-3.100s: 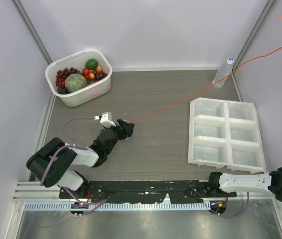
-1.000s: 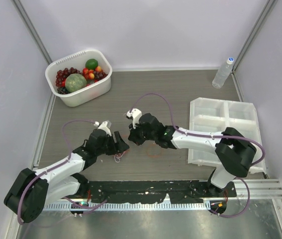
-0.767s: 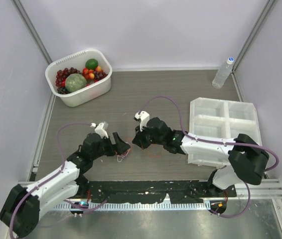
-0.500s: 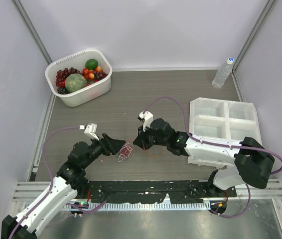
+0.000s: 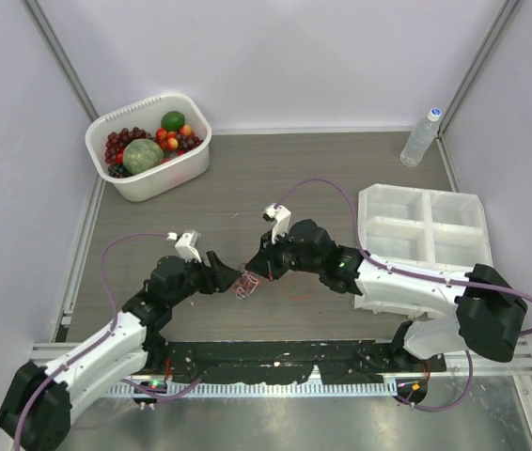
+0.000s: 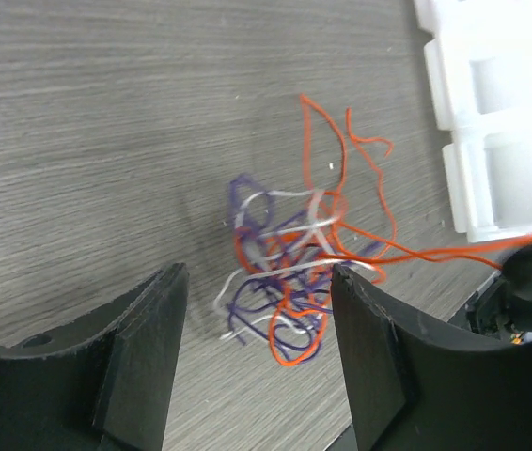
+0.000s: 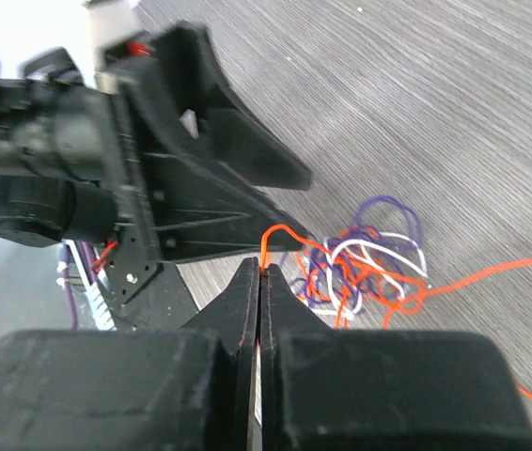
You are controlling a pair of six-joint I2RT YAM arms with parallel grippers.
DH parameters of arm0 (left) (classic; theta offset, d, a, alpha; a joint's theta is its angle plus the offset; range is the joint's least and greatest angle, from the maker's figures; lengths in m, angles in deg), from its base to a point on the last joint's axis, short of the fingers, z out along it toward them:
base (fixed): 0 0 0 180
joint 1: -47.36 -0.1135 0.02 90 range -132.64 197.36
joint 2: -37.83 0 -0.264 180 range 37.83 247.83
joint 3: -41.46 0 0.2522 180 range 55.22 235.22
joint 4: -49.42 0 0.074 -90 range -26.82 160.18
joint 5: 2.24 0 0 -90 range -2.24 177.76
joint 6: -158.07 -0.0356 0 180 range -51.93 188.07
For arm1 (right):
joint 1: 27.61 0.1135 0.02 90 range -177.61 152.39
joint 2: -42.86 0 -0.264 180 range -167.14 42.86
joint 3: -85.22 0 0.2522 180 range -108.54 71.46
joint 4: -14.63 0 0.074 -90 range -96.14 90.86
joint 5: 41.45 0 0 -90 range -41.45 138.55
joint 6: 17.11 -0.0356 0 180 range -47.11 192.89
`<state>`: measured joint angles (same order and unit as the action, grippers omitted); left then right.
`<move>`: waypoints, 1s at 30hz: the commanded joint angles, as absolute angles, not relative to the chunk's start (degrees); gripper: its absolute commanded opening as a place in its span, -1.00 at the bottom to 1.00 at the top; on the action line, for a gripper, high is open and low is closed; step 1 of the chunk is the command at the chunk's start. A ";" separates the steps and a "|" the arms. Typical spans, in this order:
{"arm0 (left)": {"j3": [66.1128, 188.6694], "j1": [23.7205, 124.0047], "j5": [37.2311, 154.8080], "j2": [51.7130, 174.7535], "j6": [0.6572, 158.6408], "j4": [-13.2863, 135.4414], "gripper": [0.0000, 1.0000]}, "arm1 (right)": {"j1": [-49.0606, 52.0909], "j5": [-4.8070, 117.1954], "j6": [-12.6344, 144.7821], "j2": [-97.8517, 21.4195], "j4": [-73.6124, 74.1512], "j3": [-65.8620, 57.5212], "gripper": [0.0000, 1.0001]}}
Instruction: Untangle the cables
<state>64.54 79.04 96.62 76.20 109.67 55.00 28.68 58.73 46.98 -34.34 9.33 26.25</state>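
Observation:
The cables are a small tangle (image 5: 245, 284) of thin orange, purple and white wires on the grey table, near the front middle. My left gripper (image 5: 225, 275) is open just left of it. In the left wrist view the tangle (image 6: 289, 272) lies between and beyond the two black fingers (image 6: 144, 357), untouched by them. My right gripper (image 5: 255, 267) is shut on one orange wire (image 7: 280, 235) at the tangle's edge. That wire loops up from the closed fingertips (image 7: 247, 282) and runs into the tangle (image 7: 365, 268). A taut orange strand (image 6: 435, 252) leads right toward the right gripper.
A white tub of fruit (image 5: 148, 146) stands at the back left and a water bottle (image 5: 421, 136) at the back right. A white compartment tray (image 5: 426, 254) lies on the right and also shows in the left wrist view (image 6: 492, 141).
The right arm has come in to the table's middle. The right gripper has closed on an orange wire of the tangle. The left gripper has shifted toward the front.

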 commanded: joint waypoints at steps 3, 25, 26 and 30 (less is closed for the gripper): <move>69.89 78.92 100.67 89.83 111.04 39.92 0.37 | 28.81 63.14 45.47 -31.05 13.17 23.21 -0.99; 62.60 81.46 106.30 64.11 111.31 47.54 0.88 | 28.38 60.51 45.38 -28.06 10.44 21.81 -0.99; 62.87 81.38 106.65 63.85 111.14 47.01 0.88 | 28.37 60.85 45.20 -28.24 10.53 21.63 -0.99; 64.71 81.38 104.91 65.77 110.34 47.61 0.59 | 28.46 61.39 44.59 -28.07 11.41 21.45 -0.99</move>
<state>62.69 81.16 104.51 64.37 112.17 48.35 28.53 60.54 45.53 -29.14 8.59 24.09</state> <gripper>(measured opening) 0.884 0.031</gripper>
